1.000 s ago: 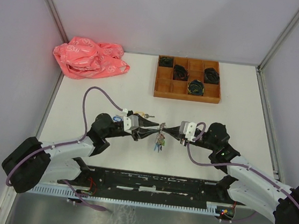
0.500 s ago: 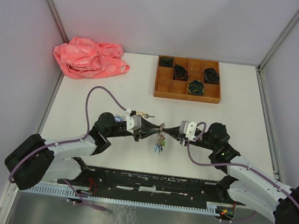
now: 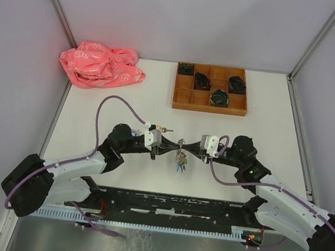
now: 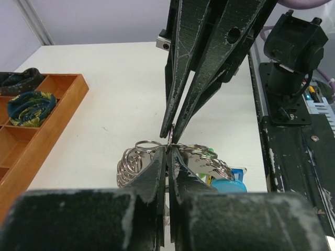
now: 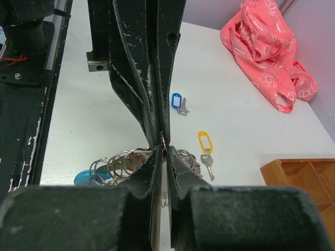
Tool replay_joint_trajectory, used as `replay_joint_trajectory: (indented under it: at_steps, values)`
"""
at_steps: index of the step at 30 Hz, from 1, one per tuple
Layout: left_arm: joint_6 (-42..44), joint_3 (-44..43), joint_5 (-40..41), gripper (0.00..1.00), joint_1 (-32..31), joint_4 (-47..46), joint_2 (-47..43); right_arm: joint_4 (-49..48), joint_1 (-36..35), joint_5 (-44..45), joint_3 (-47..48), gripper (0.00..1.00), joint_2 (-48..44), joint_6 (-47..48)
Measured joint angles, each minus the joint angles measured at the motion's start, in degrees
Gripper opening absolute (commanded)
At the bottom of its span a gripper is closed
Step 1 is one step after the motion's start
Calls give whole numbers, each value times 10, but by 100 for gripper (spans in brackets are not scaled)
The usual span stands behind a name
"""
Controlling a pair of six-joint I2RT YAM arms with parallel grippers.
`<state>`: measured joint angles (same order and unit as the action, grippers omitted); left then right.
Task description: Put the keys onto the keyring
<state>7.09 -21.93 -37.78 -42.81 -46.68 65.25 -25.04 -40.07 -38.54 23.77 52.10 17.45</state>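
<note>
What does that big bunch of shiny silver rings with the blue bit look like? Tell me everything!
The keyring is a large clump of shiny silvery metal loops, with one light-blue curved piece that looks plastic. It hangs in the air over the white table. The left gripper and right gripper meet tip to tip, both shut on one thin loop at its top.

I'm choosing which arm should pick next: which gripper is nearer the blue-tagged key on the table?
Left. The blue-tagged key lies on the table beside the left gripper, on its far side. The right gripper sits beyond the keyring, farther away.
</note>
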Motion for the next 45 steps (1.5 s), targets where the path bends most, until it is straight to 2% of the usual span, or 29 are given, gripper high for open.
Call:
replay_joint_trajectory:
  at_steps: [3, 8, 13, 21, 28, 37, 45]
  values:
    - [14, -21, 12, 3, -6, 80, -31, 68, 0, 0, 26, 27, -18, 27]
    - [43, -85, 56, 3, -7, 253, -76, 217, 1, -1, 110, 36, -32, 98]
    - [76, -188, 98, 3, -14, 439, -76, 327, 1, -6, 175, 39, -12, 156]
    - [122, -288, 120, 3, -23, 638, -46, 366, 1, -14, 183, 39, 31, 198]
    - [136, -313, 115, 3, -27, 714, -18, 307, 1, -46, 183, 37, 70, 201]
    - [137, -321, 100, 3, -28, 726, 3, 220, 1, -92, 180, 35, 127, 189]
    - [145, -325, 89, 3, -31, 733, 7, 214, 1, -118, 180, 35, 145, 201]
